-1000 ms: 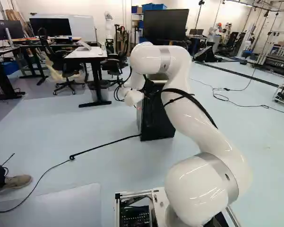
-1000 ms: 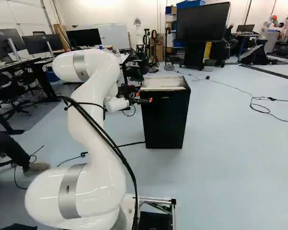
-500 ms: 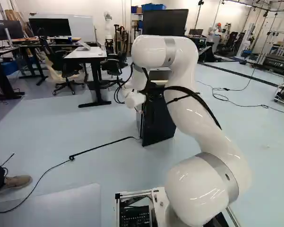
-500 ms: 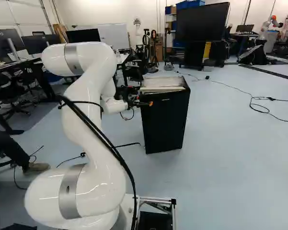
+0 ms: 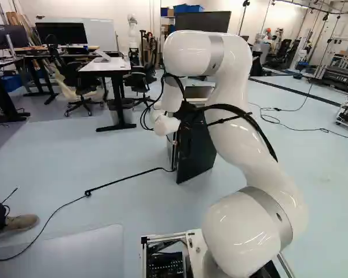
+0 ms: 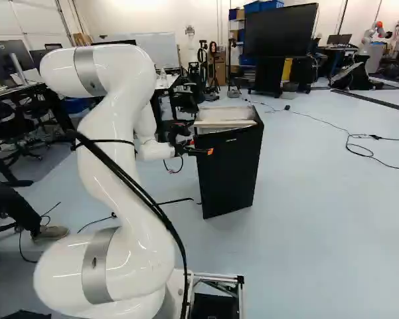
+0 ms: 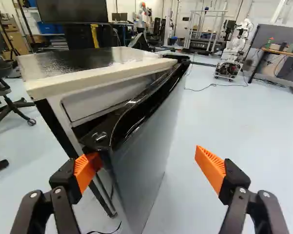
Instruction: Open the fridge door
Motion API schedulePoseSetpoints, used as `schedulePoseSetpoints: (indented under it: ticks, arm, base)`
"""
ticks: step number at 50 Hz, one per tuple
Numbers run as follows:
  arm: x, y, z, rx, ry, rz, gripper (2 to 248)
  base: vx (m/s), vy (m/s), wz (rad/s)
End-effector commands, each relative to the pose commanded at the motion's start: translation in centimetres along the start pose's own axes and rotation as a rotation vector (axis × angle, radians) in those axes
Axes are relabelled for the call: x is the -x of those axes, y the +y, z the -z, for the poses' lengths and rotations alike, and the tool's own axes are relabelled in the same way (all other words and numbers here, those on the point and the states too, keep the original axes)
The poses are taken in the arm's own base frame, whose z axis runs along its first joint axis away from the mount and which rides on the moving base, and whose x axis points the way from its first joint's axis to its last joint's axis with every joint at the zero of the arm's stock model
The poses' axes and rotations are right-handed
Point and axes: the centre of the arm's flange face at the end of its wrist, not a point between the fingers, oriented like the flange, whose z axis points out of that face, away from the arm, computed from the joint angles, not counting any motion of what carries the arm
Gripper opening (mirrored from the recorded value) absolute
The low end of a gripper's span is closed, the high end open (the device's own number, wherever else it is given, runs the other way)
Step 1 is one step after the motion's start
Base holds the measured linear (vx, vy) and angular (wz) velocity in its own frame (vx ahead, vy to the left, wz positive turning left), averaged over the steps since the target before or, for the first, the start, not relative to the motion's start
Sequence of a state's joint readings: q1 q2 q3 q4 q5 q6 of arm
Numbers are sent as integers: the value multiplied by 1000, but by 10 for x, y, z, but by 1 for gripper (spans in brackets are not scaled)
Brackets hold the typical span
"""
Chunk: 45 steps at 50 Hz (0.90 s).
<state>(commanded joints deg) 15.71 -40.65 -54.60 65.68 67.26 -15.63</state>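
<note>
Wrist view showed the top of the one fridge [image 7: 87, 63] up close, and it let you see both black fingers [image 7: 63, 184] of the gripper [image 6: 200, 151]. The fridge door [image 7: 146, 141] was part open, with a gap that was widest at its near corner and got thin toward the far end. Right base view showed the wide black front of that one door, just beside the white arm [image 6: 116, 159]. Left base view had the fridge near the middle, partly behind the arm. It also showed a table [image 5: 106, 66] with a white top, and a long black cord [image 5: 124, 178] lying on the floor [image 5: 127, 202] ahead of the arm.

The jaws were wide open and had no grip on anything. One orange pad [image 7: 87, 169] was on the inner side of the door and seemed to touch its near corner. The other orange pad [image 7: 210, 168] was out past the front of the door, well apart from it.

So there were two fingers, two orange pads, one fridge and one door. One big black screen [image 6: 280, 30] stood behind the fridge. Wrist view also showed another robot [image 7: 236, 44], a white one, well past the door.
</note>
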Motion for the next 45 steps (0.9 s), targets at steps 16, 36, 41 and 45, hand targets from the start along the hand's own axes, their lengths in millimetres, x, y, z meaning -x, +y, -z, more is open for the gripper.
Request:
schedulePoseSetpoints:
  ticks: [16,36,41,45]
  arm:
    - [1,33,23,81,16,10,247]
    - [4,77,52,202,42,26,247]
    - [5,88,58,220,44,35,247]
    - [5,96,61,228,42,42,247]
  base:
    - [0,0,0]
    - [0,0,0]
    - [0,0,0]
    - [0,0,0]
